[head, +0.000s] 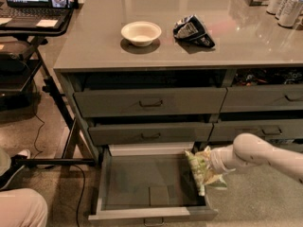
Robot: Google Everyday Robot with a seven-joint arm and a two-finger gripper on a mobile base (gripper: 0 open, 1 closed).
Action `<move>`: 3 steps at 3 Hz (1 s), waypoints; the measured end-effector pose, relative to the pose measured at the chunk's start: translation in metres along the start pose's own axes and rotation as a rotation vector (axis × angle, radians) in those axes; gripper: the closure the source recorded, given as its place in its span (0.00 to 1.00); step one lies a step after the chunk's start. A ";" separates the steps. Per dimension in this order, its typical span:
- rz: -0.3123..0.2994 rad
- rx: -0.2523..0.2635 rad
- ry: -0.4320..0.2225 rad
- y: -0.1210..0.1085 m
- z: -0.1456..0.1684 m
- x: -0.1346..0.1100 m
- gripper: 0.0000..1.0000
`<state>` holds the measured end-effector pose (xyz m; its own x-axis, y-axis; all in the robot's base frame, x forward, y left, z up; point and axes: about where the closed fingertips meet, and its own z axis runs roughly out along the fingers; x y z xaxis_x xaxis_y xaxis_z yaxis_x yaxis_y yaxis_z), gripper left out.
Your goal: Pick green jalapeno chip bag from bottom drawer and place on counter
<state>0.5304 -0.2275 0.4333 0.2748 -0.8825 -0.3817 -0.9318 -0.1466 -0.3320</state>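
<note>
- Down low on the right: the gripper (211,163), at the tip of the white arm coming in from the right edge, level with the open bottom drawer and hard up against the chip bag.
- Open or closed? Closed. Tip at the crinkled bag, which it grips.
- Touching the gripper on the side facing into the drawer: the green chip bag (200,172), pale green and white, sitting at the drawer's right-hand wall and partly over it, with a corner poking out past the wall toward the floor.
- Long axis of the bag: roughly front to back along that right wall, one end toward the cabinet, the other toward the drawer front, tilted a little. Arm meeting it crosswise, from the side.
- Around it: the bottom drawer (137,186), pulled well out, grey floor showing across the middle and left, bag right at the far right edge.
- Just above and behind the bag: the upper drawers (150,102), grey fronts with dark handles. Looks like the thing to stay clear of on the way up.
- The relation that matters now: the counter (156,56) high above the bag and set back from it, so by the look of it straight up first, then in over the front edge.
- Up top: a white bowl (141,33) and a black-and-white bag (193,30) mid-counter, near each other, with open grey surface in front of them. Likely room there for the drop.
</note>
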 end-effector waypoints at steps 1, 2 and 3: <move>0.027 0.010 0.107 -0.023 -0.060 -0.013 1.00; 0.112 0.055 0.217 -0.047 -0.126 -0.016 1.00; 0.111 0.055 0.206 -0.047 -0.126 -0.017 1.00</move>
<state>0.5393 -0.2616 0.5636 0.1119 -0.9653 -0.2360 -0.9379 -0.0241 -0.3461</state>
